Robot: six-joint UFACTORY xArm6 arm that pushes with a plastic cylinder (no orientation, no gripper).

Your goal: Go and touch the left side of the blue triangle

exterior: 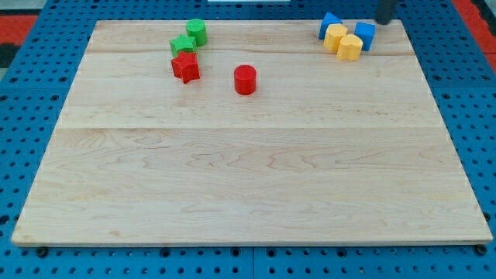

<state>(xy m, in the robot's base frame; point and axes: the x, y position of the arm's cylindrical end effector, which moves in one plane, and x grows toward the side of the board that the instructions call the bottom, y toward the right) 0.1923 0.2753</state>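
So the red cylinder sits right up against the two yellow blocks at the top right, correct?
Not quite. The camera view shows the red cylinder standing alone near the top middle; the two yellow blocks at the top right touch two blue blocks instead.

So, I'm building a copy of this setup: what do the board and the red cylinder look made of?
The board looks like pale unfinished wood: visible grain and seams between glued planks, matte surface. The red cylinder has a uniform solid colour with no grain; painted wood or plastic, I cannot tell which.
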